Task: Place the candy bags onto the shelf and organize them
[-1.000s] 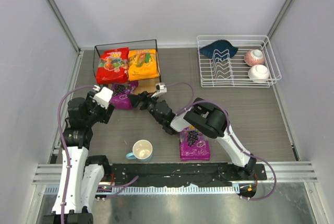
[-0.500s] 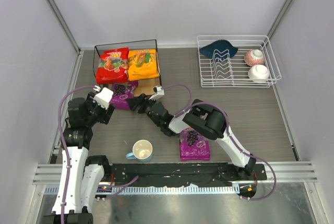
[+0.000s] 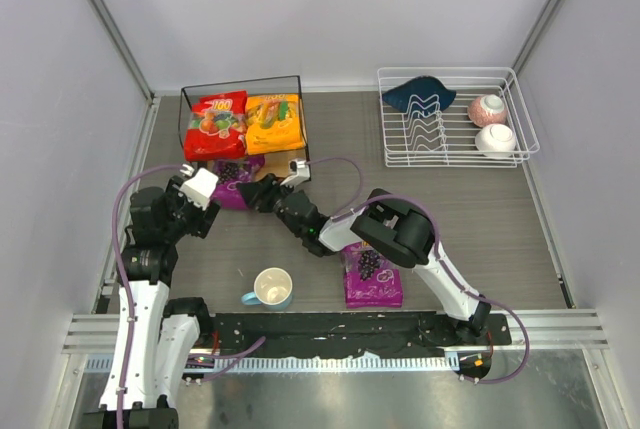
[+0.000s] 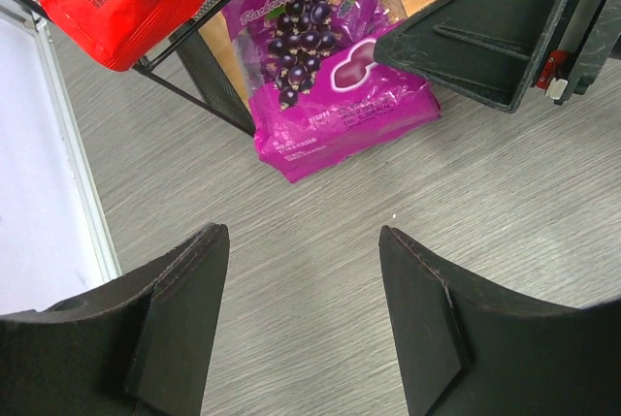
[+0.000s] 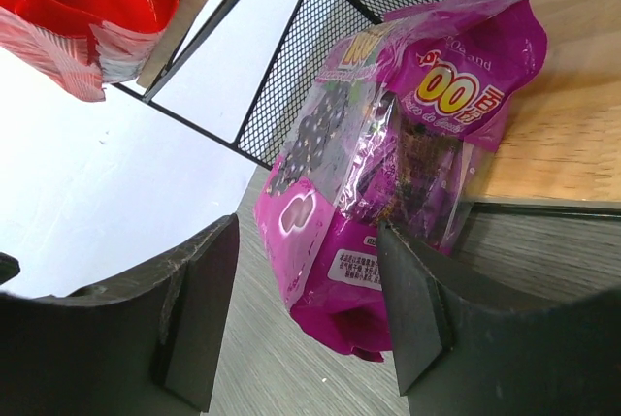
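At the far left of the bench (image 3: 480,219), the shelf (image 5: 572,125) carried the red bag (image 3: 215,125) and the orange bag (image 3: 274,123) side by side on its top tier. One purple bag (image 4: 330,77) lay partly on the lower board, with its other end projecting past the wire frame onto the bench. The right fingers (image 5: 199,309) stood apart, one to each side of that projecting end. A gap showed beside the bag, and no grip was evident. The left fingers (image 4: 184,319) were spread wide above bare bench, just short of the same bag, holding nothing. The second purple bag (image 3: 372,274) lay flat near the front edge, under the right arm. A mug (image 3: 272,287) stood to its left, apart from it.
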You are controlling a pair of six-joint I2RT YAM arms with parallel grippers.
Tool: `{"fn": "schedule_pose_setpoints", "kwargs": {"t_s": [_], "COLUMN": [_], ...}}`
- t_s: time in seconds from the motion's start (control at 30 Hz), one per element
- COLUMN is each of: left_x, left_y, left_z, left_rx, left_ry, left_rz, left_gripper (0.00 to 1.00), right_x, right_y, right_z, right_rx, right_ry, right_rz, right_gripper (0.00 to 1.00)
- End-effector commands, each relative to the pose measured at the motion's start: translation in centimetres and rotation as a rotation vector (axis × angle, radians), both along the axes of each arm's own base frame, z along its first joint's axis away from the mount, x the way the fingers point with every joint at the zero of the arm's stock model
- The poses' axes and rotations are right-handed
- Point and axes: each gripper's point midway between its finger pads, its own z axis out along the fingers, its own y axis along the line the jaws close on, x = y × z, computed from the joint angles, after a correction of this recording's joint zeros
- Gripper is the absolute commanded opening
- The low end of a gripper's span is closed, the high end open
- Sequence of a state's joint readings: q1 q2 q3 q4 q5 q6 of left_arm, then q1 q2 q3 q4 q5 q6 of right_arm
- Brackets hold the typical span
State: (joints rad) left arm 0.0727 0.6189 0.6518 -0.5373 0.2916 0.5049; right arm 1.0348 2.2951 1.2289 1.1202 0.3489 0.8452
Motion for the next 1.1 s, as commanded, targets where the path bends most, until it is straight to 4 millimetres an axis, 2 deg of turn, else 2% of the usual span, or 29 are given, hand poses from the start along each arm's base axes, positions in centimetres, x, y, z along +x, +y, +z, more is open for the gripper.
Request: {"fn": "schedule_pose_setpoints", "kwargs": {"t_s": [0.0, 0.13, 0.3, 0.43, 0.57, 0.77, 0.87, 0.9, 0.93, 1.0, 1.07], "left_x": [0.2, 0.2, 0.2, 0.2, 0.1, 0.1, 0.1, 0.1, 0.1, 0.1, 0.1], "left_y": [0.0, 0.0, 0.1, 0.1, 0.1, 0.1, 0.1, 0.1, 0.1, 0.1, 0.2], "left_z": [1.4, 1.5, 1.4, 1.2, 1.0, 0.8, 0.7, 0.7, 0.7, 0.8, 0.8], "left_rx": [0.01, 0.014, 0.016, 0.015, 0.018, 0.017, 0.015, 0.014, 0.015, 0.015, 0.019], "left_ry": [-0.04, -0.044, -0.041, -0.038, -0.032, -0.027, -0.029, -0.027, -0.027, -0.027, -0.027], "left_rz": [-0.008, -0.01, -0.011, -0.009, -0.008, -0.009, -0.007, -0.006, -0.008, -0.007, -0.005], "left_gripper": [0.68, 0.68, 0.68, 0.68, 0.68, 0.68, 0.68, 0.68, 0.68, 0.68, 0.68], "right_x": [-0.2, -0.1, -0.2, -0.5, -0.5, -0.7, -0.7, -0.7, -0.7, -0.5, -0.4], "right_y": [0.9, 0.7, 0.4, 0.7, 1.3, 1.8, 1.7, 1.7, 1.7, 1.5, 1.0], "right_z": [1.6, 0.9, -0.3, -1.0, -1.0, -1.4, -1.7, -1.7, -1.7, -1.5, -1.3], "right_rx": [0.053, 0.027, -0.003, -0.007, 0.001, 0.001, 0.007, 0.007, 0.008, 0.008, -0.003], "right_ry": [-0.002, 0.026, 0.07, 0.086, 0.093, 0.102, 0.113, 0.113, 0.114, 0.108, 0.092], "right_rz": [0.017, 0.006, -0.01, 0.005, 0.026, 0.044, 0.044, 0.044, 0.044, 0.039, 0.029], "right_gripper": [0.64, 0.71, 0.73, 0.72, 0.66, 0.4, 0.22, 0.12, 0.07, 0.01, 0.01]}}
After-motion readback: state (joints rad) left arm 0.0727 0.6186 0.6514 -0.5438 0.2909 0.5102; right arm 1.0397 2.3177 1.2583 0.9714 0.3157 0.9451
